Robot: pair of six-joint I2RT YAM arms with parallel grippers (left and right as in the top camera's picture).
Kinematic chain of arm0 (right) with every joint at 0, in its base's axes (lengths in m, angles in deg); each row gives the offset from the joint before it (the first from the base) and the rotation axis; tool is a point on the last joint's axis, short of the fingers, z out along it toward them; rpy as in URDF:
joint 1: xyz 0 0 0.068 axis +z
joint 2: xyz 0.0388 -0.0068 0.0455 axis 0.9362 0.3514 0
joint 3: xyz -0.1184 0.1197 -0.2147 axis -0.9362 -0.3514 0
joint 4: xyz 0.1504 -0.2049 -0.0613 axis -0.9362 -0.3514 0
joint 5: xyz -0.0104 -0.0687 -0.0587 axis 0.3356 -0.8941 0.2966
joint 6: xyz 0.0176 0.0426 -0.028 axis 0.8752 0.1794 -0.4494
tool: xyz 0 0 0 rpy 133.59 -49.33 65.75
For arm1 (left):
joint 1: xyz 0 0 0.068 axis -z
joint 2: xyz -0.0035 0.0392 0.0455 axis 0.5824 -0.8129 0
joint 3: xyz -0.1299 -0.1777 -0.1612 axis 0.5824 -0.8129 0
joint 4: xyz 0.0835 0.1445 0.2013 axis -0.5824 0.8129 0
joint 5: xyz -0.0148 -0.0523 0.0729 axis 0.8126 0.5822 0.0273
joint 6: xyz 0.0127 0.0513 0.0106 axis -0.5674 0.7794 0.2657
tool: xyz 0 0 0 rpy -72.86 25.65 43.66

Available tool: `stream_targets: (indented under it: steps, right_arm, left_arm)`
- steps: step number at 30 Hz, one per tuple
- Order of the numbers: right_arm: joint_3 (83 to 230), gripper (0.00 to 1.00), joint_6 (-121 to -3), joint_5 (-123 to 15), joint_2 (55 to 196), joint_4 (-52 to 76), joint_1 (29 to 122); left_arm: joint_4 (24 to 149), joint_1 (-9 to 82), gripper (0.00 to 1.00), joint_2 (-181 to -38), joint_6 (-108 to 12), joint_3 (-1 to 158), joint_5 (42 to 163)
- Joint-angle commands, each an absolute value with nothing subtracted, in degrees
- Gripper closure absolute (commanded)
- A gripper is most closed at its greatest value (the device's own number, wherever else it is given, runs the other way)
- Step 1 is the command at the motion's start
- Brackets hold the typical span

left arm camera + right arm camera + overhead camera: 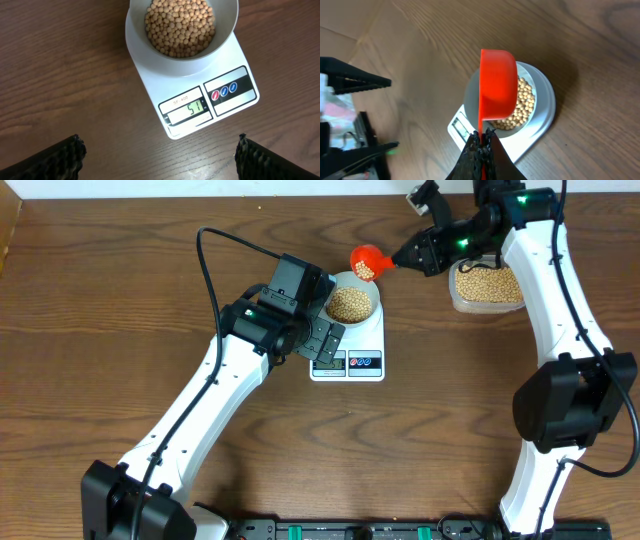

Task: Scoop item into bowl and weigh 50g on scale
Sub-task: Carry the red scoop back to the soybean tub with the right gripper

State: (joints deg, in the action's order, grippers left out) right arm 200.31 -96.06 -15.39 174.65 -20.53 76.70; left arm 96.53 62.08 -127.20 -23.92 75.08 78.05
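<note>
The pale bowl (353, 304) sits on the white scale (350, 361) and holds many tan beans (180, 26). The scale's display (192, 111) reads 51. My right gripper (412, 252) is shut on the handle of a red scoop (365, 262), held above the bowl's far edge with some beans in it. In the right wrist view the scoop (497, 82) hangs over the bowl (540, 95), tilted on its side. My left gripper (160, 155) is open and empty, above the scale's left edge.
A clear plastic tub (487, 286) full of beans stands at the back right, under the right arm. The left arm reaches across the table's left middle toward the scale. Bare wooden table lies all around.
</note>
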Motion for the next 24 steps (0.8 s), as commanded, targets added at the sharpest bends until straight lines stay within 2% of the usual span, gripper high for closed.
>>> stream_targets:
  steps: [1, 19, 24]
  right_arm:
    - [201.47, 0.99, -94.64, -10.29, 173.12, -20.49, 75.25]
    - [201.47, 0.99, -94.64, -9.68, 173.12, -20.69, 71.71]
    - [201.47, 0.99, -94.20, -9.68, 172.72, -21.91, 68.33]
  left_arm:
    - [96.72, 62.06, 0.02, -126.04, -23.59, 75.30, 77.28]
    - [96.72, 62.06, 0.02, -126.04, -23.61, 75.30, 77.28]
    - [96.72, 62.06, 0.02, -126.04, -23.61, 75.30, 77.28]
